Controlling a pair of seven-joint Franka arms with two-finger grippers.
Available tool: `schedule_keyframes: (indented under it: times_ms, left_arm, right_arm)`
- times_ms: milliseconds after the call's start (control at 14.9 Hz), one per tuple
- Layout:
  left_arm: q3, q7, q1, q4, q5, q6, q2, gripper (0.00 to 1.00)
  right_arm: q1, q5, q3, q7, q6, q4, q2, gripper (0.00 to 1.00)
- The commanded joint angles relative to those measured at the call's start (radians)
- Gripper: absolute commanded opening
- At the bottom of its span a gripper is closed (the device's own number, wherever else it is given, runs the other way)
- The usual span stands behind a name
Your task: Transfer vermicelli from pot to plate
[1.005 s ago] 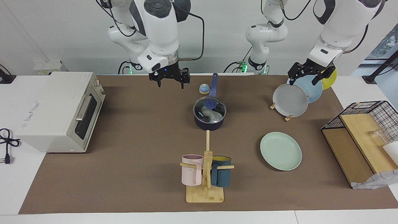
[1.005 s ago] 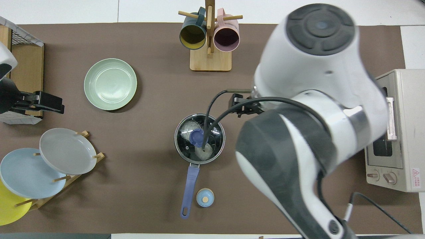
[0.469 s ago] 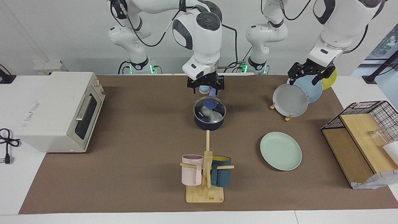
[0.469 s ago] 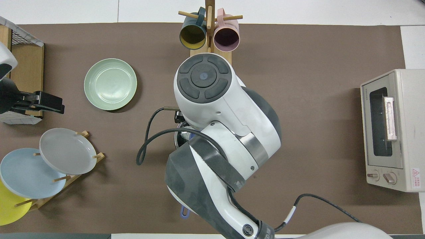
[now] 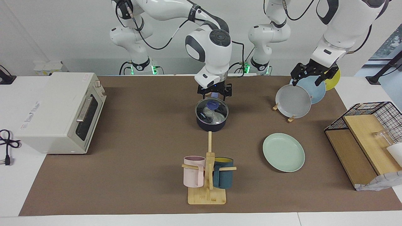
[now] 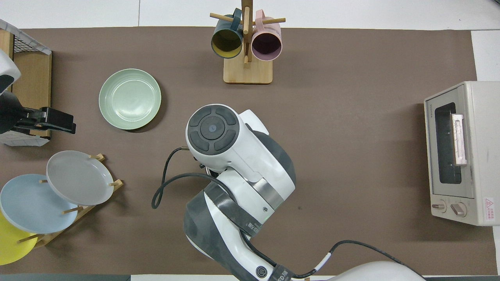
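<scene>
The navy pot (image 5: 211, 123) stands mid-table under a glass lid with a blue knob (image 5: 213, 105). The whitish vermicelli (image 5: 211, 114) shows through the lid. My right gripper (image 5: 214, 94) hangs open just above the lid's knob, over the pot's rim on the robots' side, and hides most of the handle. In the overhead view the right arm (image 6: 234, 164) covers the pot. The mint-green plate (image 5: 283, 152) lies empty toward the left arm's end and also shows in the overhead view (image 6: 129, 98). My left gripper (image 5: 308, 77) waits open above the plate rack.
A rack (image 5: 292, 118) holds grey (image 5: 293, 101), light blue and yellow plates. A mug stand (image 5: 207, 188) with pink and teal mugs stands farther from the robots than the pot. A toaster oven (image 5: 59, 111) sits at the right arm's end, a wire basket (image 5: 367, 116) at the left arm's.
My right arm has swung from the toaster oven's end of the table to over the pot and has come lower toward the lid. The left arm has not moved.
</scene>
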Motion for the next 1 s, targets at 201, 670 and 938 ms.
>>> schedule_keyframes:
  times_ms: [201,670,938]
  left_arm:
    - [-0.005,0.008,0.005,-0.021,0.0,0.003,-0.02,1.0]
    - [-0.005,0.008,0.004,-0.018,0.0,0.006,-0.018,1.0]
    - [-0.005,0.007,0.004,-0.018,-0.013,0.007,-0.018,1.0]
  right_arm:
    - [-0.002,-0.035,0.005,0.011,0.056,-0.111,-0.036,1.0]
    - [-0.006,-0.035,0.005,0.006,0.122,-0.142,-0.029,0.94]
    - [-0.005,-0.036,0.003,-0.002,0.123,-0.145,-0.029,0.84]
